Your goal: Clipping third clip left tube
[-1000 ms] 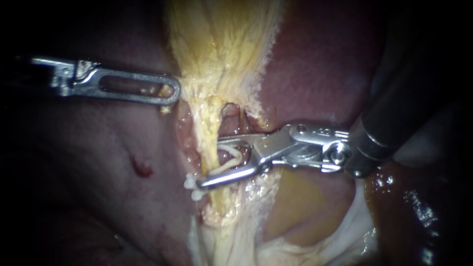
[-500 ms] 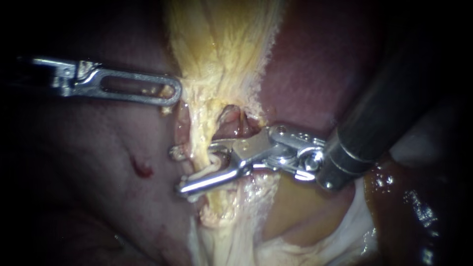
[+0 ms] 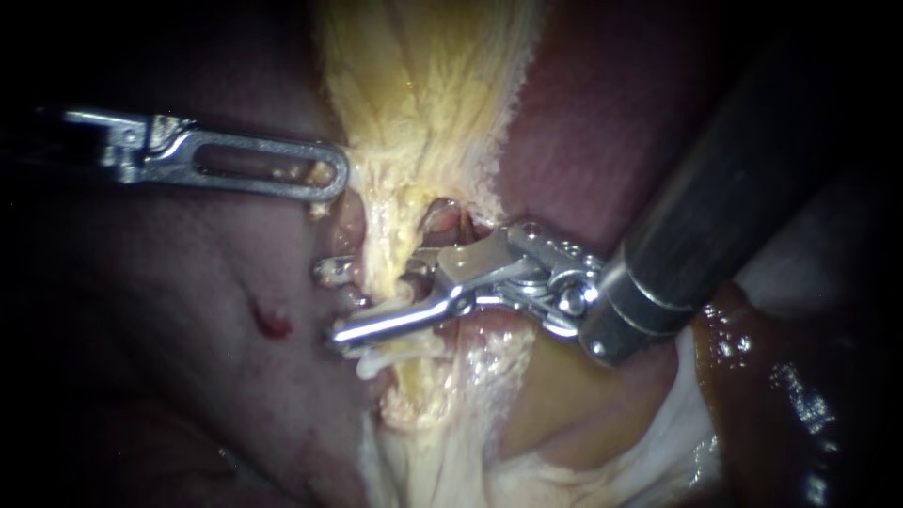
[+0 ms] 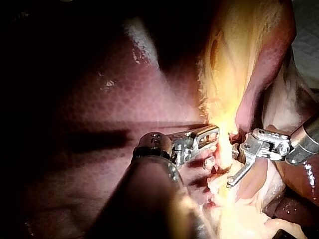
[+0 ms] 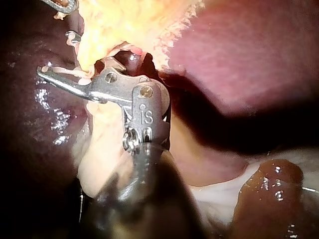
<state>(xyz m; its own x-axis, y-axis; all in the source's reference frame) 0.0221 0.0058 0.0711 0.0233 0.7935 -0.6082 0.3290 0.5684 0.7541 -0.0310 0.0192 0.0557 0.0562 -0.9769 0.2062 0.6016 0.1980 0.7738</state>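
The left tube (image 3: 393,240) is a pale yellow strand running down from the yellowish tissue (image 3: 423,94). My right instrument (image 3: 331,303) reaches across it, one jaw above and one below, a gap between them. A white clip (image 3: 400,303) sits in those jaws around the tube. Another white clip (image 3: 374,362) shows on the tube just under the lower jaw. My left instrument (image 3: 324,181) is shut on the edge of the yellowish tissue higher up. In the wrist views the right instrument (image 5: 56,54) and the left instrument (image 4: 212,135) work at the same strand.
Dark red liver (image 3: 188,310) lies left of the tube, with a small red spot (image 3: 270,320). More liver (image 3: 602,122) rises behind the right shaft. A reddish opening (image 3: 451,221) sits beside the tube. Glossy brown tissue (image 3: 771,395) fills the lower right.
My right instrument has advanced leftward, so its jaws now reach farther past the tube, and they stand closer together. The left instrument has kept its hold.
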